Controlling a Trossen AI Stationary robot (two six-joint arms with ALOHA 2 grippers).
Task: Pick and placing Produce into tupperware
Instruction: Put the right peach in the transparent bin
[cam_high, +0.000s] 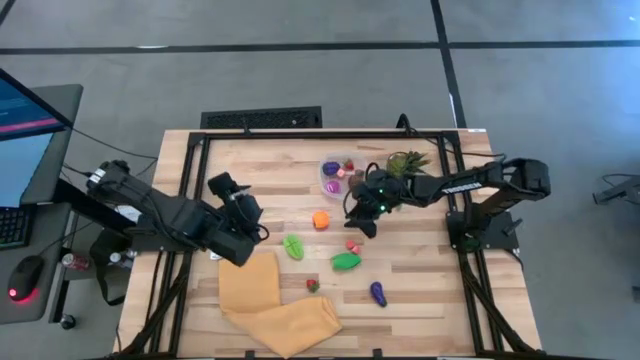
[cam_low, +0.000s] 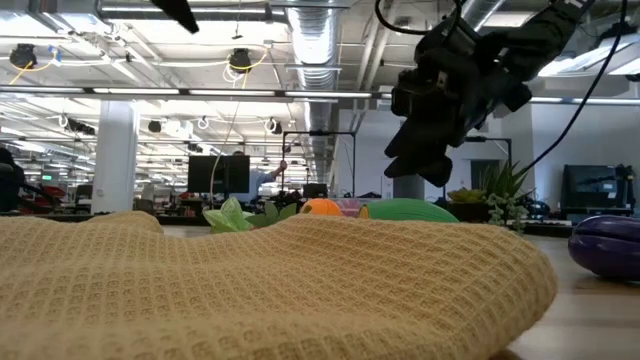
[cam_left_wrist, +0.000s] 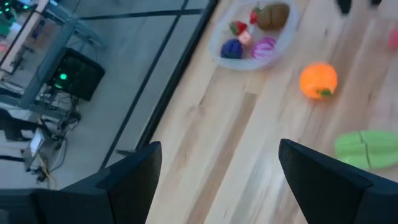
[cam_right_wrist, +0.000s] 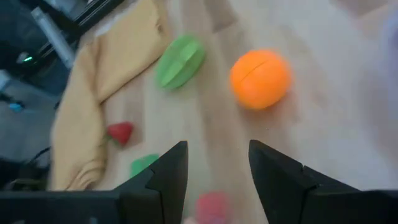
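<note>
The clear round tupperware (cam_high: 336, 176) stands at the far middle of the table, with purple, magenta, red and brown produce inside (cam_left_wrist: 252, 34). Loose produce lies on the wood: an orange piece (cam_high: 320, 219), a ribbed light-green piece (cam_high: 293, 246), a green piece (cam_high: 346, 261), two small red pieces (cam_high: 352, 245) (cam_high: 312, 285) and a purple eggplant (cam_high: 378, 293). My right gripper (cam_right_wrist: 217, 168) hovers open above the table near the orange piece (cam_right_wrist: 260, 79), holding nothing. My left gripper (cam_left_wrist: 217, 180) is open wide and raised over the table's left part.
A yellow waffle cloth (cam_high: 270, 295) lies crumpled at the near left and fills the foreground of the low view (cam_low: 250, 290). A potted green plant (cam_high: 405, 162) stands just right of the tupperware. Black frame rails (cam_high: 190, 170) border the table.
</note>
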